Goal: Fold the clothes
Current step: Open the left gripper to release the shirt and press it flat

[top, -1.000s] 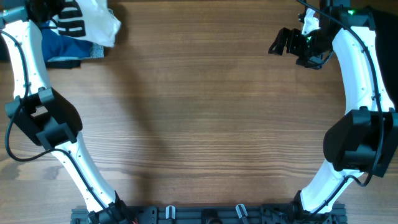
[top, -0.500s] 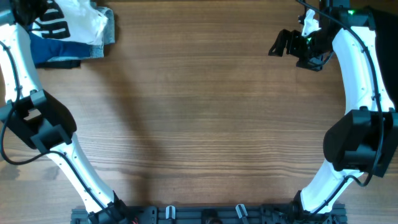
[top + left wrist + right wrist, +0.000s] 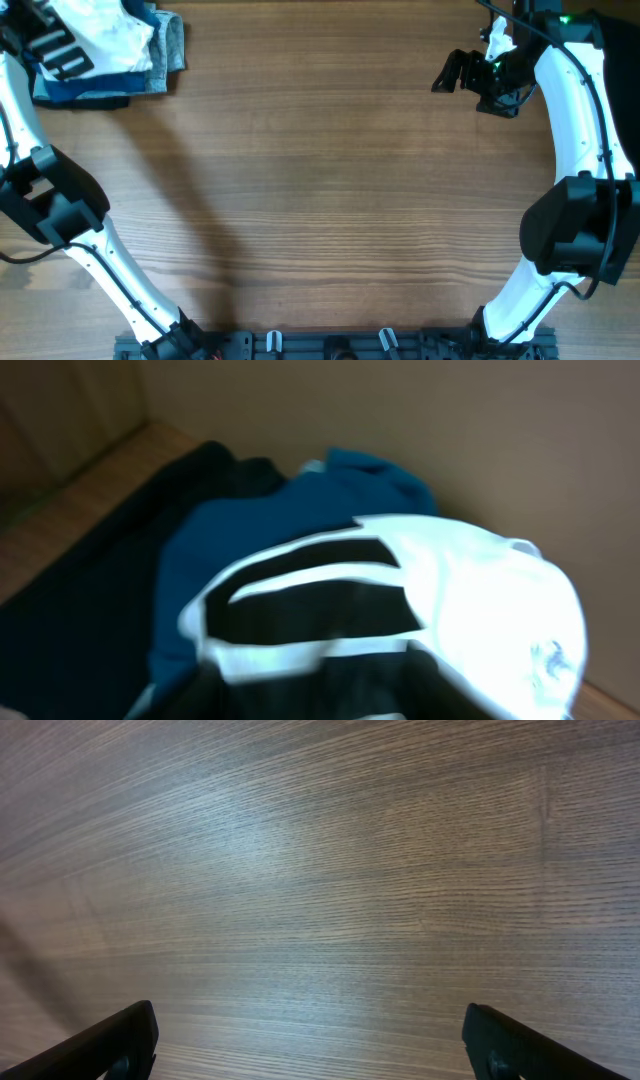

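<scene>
Right claw (image 3: 447, 72) hangs spread wide, empty, above the counter (image 3: 320, 200). Left claw (image 3: 18, 14), barely visible at the far-left corner: grip unclear. There the white T-shirt (image 3: 100, 35) seems heaped on a blue garment (image 3: 80, 88).

You get brown wood-grain bench (image 3: 320, 180) under right jaws, pale glare patch (image 3: 260, 830) ahead of them. Plain tan wall (image 3: 400, 420) ahead of left jaws, dim light.
</scene>
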Tool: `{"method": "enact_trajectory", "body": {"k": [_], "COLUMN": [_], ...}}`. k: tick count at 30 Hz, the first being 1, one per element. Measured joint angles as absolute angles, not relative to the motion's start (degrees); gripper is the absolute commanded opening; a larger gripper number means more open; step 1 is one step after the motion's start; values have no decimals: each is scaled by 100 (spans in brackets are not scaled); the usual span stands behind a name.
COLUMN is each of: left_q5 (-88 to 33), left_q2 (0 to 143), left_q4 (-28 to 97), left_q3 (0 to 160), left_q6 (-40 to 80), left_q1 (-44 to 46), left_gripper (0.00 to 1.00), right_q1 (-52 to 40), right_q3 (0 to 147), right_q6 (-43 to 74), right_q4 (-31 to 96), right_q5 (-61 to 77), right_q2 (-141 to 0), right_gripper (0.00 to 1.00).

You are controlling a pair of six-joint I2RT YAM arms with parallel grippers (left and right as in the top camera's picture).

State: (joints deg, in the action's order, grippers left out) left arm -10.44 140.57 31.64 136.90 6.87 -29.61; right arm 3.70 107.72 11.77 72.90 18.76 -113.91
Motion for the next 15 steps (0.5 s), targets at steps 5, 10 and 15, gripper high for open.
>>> {"method": "enact_trajectory", "body": {"k": [5, 10, 15], "left_q5": [-897, -878, -882], "left_q2": [14084, 14079, 13944], "left_q4": [3168, 3100, 2692], "left_q3": [13690, 13690, 13690], "left_q6": [683, 919, 1431], "left_q1": [-3057, -3037, -2934], "left_gripper": [100, 83, 4], "right_q1": [370, 370, 370], "right_q3": [10772, 10772, 10772], "right_q6": [1177, 1177, 1177], "right_q4": [7306, 7308, 7303], "right_q5": [1879, 1879, 1879], "right_q2": [-11391, -11391, -11391], "right_gripper": [98, 98, 98]}}
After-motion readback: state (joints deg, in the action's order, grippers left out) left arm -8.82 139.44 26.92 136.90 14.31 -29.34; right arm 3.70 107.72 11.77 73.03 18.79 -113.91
